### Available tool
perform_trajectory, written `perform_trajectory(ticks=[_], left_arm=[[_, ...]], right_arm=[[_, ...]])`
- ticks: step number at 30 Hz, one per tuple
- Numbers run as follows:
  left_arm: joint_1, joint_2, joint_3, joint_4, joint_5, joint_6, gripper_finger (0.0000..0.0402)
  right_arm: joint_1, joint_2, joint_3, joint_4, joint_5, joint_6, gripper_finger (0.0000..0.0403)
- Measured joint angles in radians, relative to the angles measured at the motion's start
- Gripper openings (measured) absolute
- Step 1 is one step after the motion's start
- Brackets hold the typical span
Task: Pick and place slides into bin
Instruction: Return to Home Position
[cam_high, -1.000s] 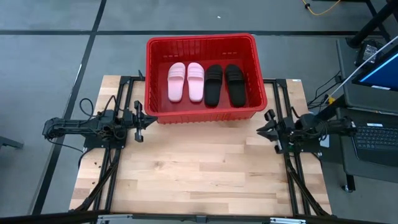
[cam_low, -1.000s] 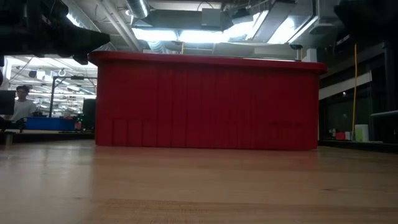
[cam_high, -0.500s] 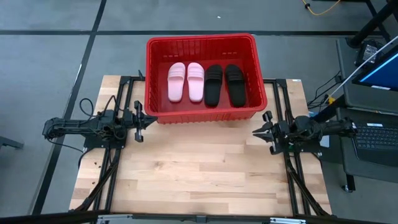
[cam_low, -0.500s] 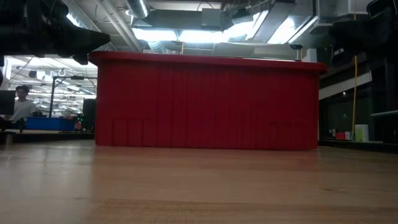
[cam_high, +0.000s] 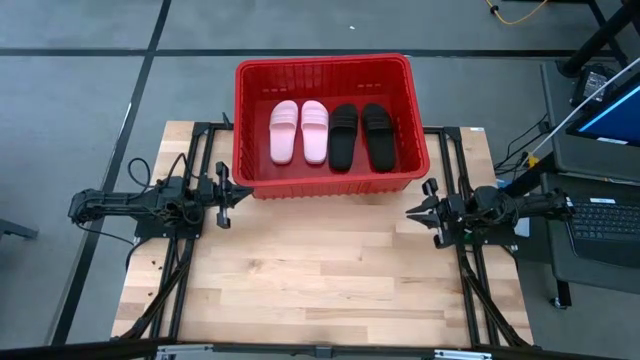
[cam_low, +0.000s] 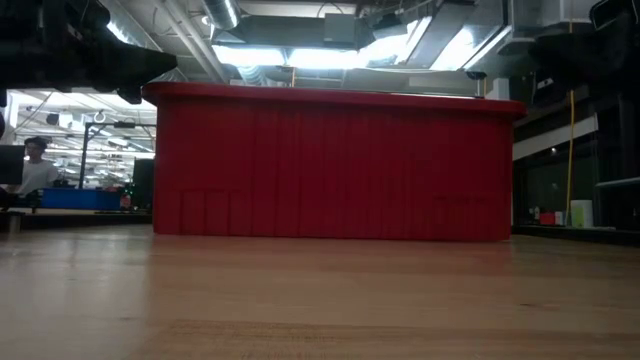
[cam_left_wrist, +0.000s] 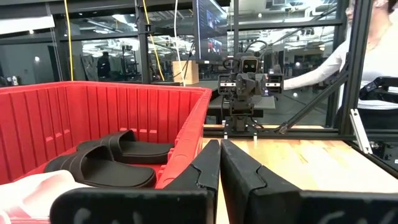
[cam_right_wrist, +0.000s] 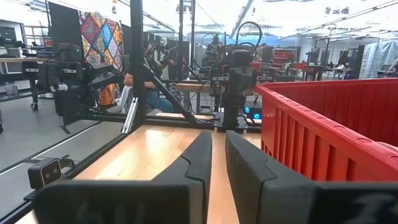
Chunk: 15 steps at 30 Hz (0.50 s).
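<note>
The red bin (cam_high: 330, 184) stands at the table's far middle, and the low view shows its near wall (cam_low: 330, 165). Inside, flat on its floor, lie two pale pink slides (cam_high: 299, 132) and two black slides (cam_high: 360, 136). The black pair (cam_left_wrist: 118, 163) also shows in the left wrist view. My left gripper (cam_high: 222, 192) hovers shut by the bin's near left corner, pointing level toward the table's right. My right gripper (cam_high: 418, 210) hovers by the near right corner, pointing toward the left. A narrow gap shows between its fingers (cam_right_wrist: 218, 138), with nothing in it.
Bare wooden tabletop (cam_high: 320, 270) stretches from the bin to the near edge. Black arm frames (cam_high: 175, 260) run along both sides of the table. A desk with a laptop (cam_high: 600, 130) stands off the right edge. A person's arm (cam_left_wrist: 323, 62) shows beyond the table.
My right gripper has tipped down a little, its fingers sinking slightly, and shifted slightly toward the table's left, then kept still. The slides and the bin have stayed in place.
</note>
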Motion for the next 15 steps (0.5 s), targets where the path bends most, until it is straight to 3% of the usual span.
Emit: perform_trajectory(ticks=[15], left_arm=[[0.0, 0.0, 0.0, 0.0, 0.0, 0.0, 0.0006]], right_arm=[[0.0, 0.0, 0.0, 0.0, 0.0, 0.0, 0.0049]])
